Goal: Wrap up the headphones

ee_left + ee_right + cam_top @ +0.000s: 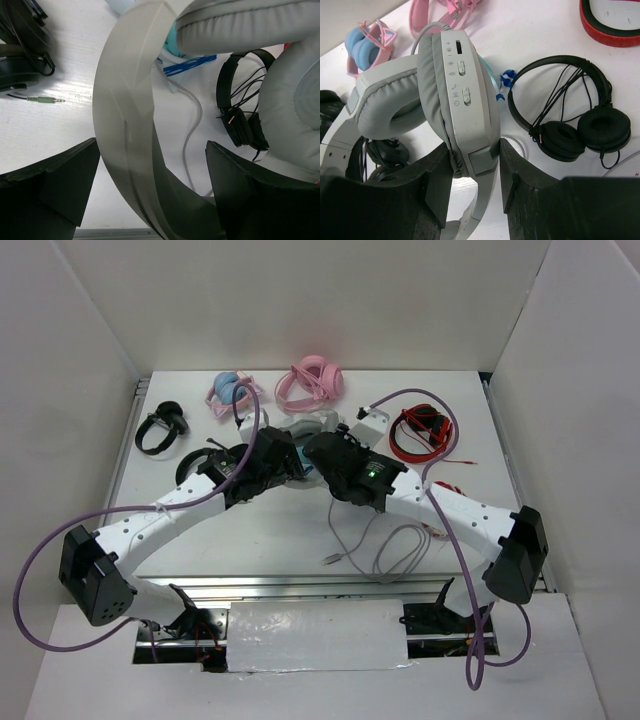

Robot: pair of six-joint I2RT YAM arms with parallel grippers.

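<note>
Your right hand (474, 162) is pinching one ear cup of the headphones (460, 90), with the control buttons facing up. Your left hand (150, 175) is spread wide, and the grey headband runs between its fingers. The headphones are mid-counter (540, 35), a small black pair (570, 125) just beside them and a pink pair (315, 380) farther back.

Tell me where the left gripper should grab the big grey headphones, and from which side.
On the headphones, probably the headband: a long, slim arch lying between the left gripper's open fingers, so closing across it from straight on suits. The right gripper clamps the ear cup.
</note>
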